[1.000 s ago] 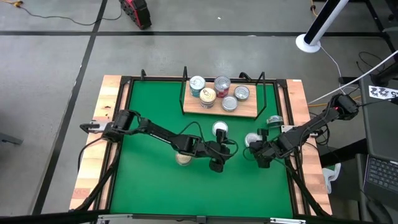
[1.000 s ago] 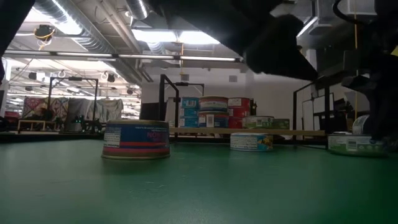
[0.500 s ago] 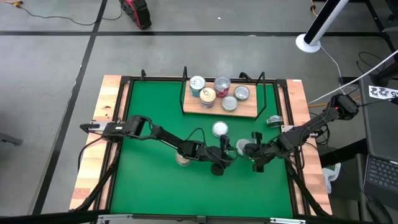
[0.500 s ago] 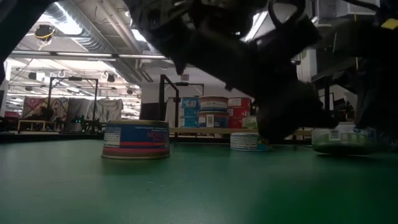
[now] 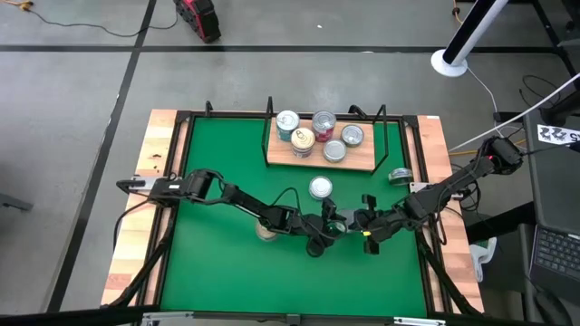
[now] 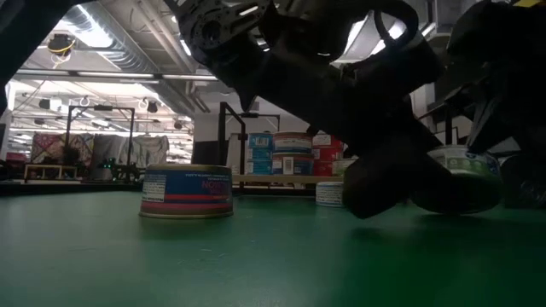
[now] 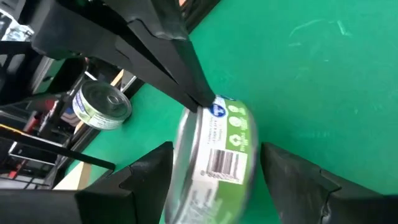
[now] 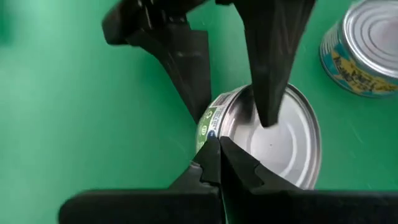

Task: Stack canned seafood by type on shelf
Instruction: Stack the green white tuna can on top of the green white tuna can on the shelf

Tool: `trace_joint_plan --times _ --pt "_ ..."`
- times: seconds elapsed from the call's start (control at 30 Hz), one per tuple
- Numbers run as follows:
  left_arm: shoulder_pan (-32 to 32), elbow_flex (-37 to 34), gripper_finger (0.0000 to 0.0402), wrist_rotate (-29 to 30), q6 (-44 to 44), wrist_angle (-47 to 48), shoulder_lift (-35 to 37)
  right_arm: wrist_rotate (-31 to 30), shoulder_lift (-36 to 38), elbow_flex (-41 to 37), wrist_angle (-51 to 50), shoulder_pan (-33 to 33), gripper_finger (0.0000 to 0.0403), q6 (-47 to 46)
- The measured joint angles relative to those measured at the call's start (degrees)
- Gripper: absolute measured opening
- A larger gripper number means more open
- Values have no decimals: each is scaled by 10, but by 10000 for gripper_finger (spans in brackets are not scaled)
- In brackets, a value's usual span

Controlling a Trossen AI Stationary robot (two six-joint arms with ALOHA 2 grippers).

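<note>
Your left claw (image 7: 211,171) was open wide around a green tin (image 7: 214,162), with one finger on each side of it. The tin (image 5: 336,222) sat tipped up in the middle of the green tabletop (image 5: 217,244), on the near side of the shelf (image 5: 321,152). Your right claw (image 8: 217,163) was shut tight, and its tip touched the rim of that same tin. More than five other tins stood on the shelf.
</note>
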State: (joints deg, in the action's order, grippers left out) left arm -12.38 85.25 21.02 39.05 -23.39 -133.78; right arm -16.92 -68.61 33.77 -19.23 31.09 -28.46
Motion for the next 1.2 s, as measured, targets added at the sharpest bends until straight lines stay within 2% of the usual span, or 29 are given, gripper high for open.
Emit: trace_joint_plan --times 0.27,0.37,0.57,0.63,0.77,1.0,1.2 --pt "0 0 235 1 0 0 0 0 0 0 6 0 0 0" --pt "0 0 212 2 -1 0 0 0 0 0 7 0 0 1" --pt "0 0 141 2 -10 4 0 -11 2 2 8 0 1 4" --pt "-1 0 135 2 -7 4 0 -12 2 2 10 0 6 4" --pt "-1 0 135 1 -15 4 1 -11 1 2 18 0 38 3" --pt "0 0 152 7 -51 1 1 -7 1 2 19 0 126 5" --pt "0 0 142 11 -59 1 2 2 24 21 -34 0 159 35"
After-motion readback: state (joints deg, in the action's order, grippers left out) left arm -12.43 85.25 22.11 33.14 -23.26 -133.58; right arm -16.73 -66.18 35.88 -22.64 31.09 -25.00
